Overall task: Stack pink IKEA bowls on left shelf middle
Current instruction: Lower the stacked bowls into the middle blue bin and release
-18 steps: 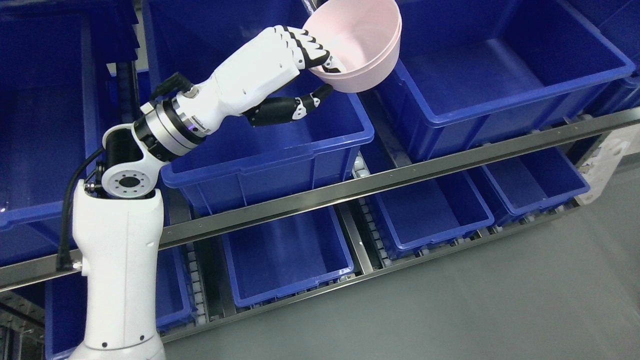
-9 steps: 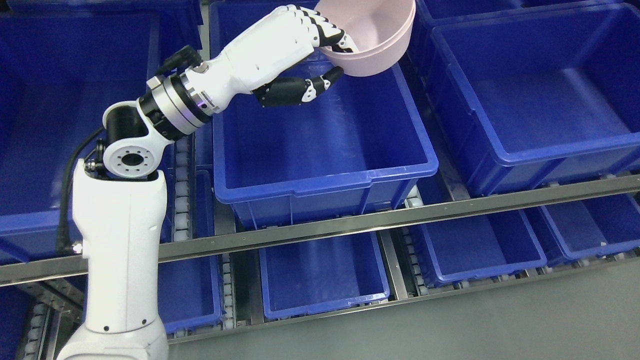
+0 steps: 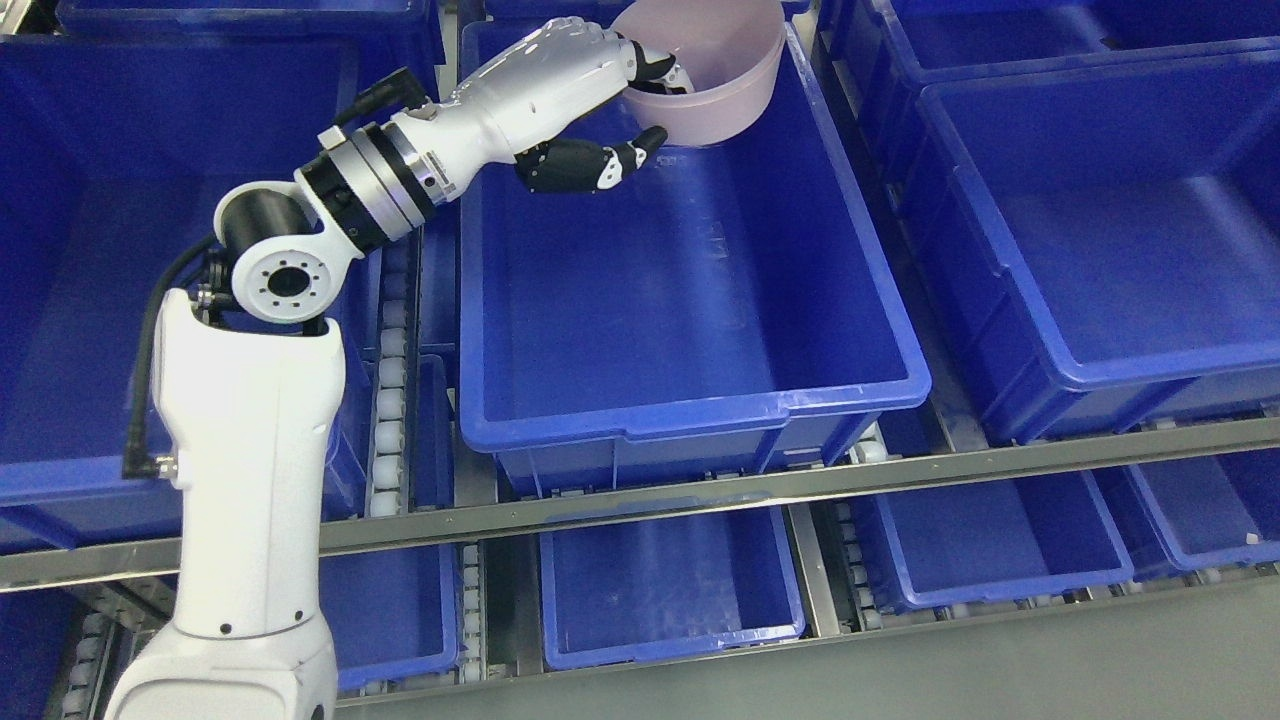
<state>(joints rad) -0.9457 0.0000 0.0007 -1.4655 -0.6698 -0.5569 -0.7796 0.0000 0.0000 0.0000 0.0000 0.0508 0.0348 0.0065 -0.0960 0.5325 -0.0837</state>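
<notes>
A pink bowl [image 3: 715, 85] is held over the far end of the middle blue bin [image 3: 690, 410] on the shelf; a second rim line low on its wall hints at two nested bowls. My left hand [image 3: 645, 105] is shut on its near rim, white fingers [image 3: 640, 65] curled over the edge into the bowl and the dark thumb [image 3: 590, 165] pressed under its wall. The left arm rises from the lower left and reaches up and right across the bin's left wall. The bowl's base looks well clear of the bin floor; contact is not visible. The right arm is out of view.
Large blue bins flank the middle one: one at left [image 3: 60, 470], one at right [image 3: 1120, 370]. A steel rail [image 3: 900, 470] runs across in front. Smaller blue bins [image 3: 670, 630] sit on the lower shelf level, with grey floor [image 3: 1000, 670] at the bottom right.
The camera has shifted, so the bins sit lower and more square in the picture. The left hand has carried the pink bowl a little way, at the same height, over the far end of the middle bin.
</notes>
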